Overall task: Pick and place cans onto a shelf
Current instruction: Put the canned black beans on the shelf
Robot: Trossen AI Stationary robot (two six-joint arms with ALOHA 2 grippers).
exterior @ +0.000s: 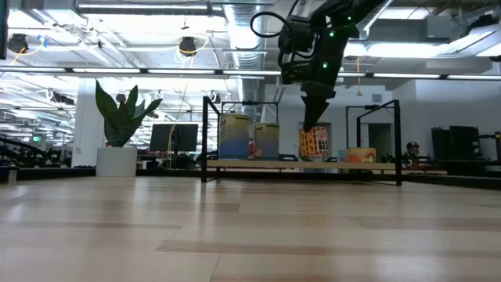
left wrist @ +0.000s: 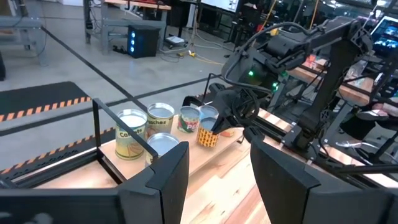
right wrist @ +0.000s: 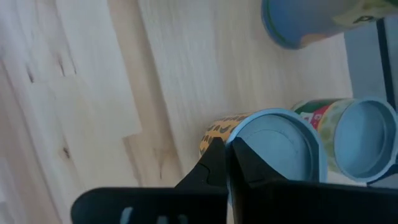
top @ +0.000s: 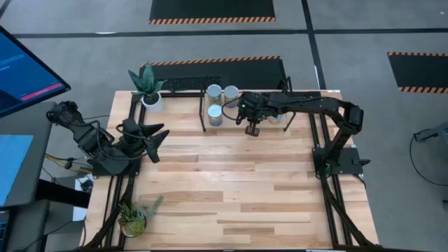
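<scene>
We see the tabletop point(top: 231, 189), then the shelf point(top: 210, 128) along its far edge carrying the cans point(top: 222, 92). Right tool point(top: 253, 129) grips an orange-labelled can point(right wrist: 219, 132) by its rim at the shelf, fingers closed. Left tool point(top: 159, 143) waits at the tabletop's left side, fingers apart.

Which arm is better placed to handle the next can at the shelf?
Right. Its pincer holds a can by its rim at the shelf, fingers together. The left pincer waits at the table's left edge.
</scene>
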